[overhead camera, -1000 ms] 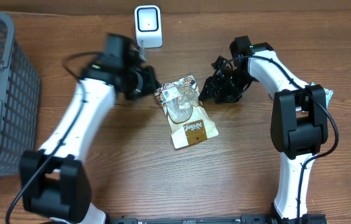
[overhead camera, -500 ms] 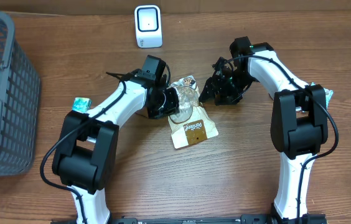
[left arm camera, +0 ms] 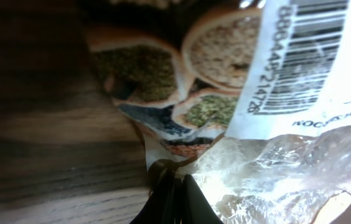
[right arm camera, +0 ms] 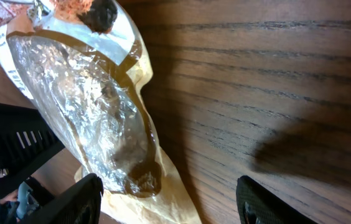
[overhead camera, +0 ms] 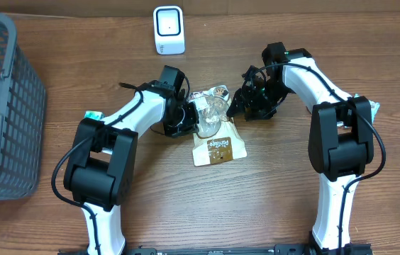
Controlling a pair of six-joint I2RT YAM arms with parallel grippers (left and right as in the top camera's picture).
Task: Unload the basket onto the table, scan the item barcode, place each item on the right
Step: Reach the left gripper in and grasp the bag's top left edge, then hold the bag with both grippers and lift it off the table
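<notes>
Left gripper (left arm camera: 170,194) sat at the pouch (overhead camera: 218,147) edge!
Its fingers were pressed together there; the right gripper (right arm camera: 170,190) stood spread beside the pouch.

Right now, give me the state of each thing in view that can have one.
snack pouch: lying on the table, barcode label facing up.
left pincer: shut, at the pouch's left edge.
right pincer: open, holding nothing, by the pouch's right edge.
barcode scanner: standing upright, apart from the pouch.
grey basket: upright, at the table's left.
</notes>
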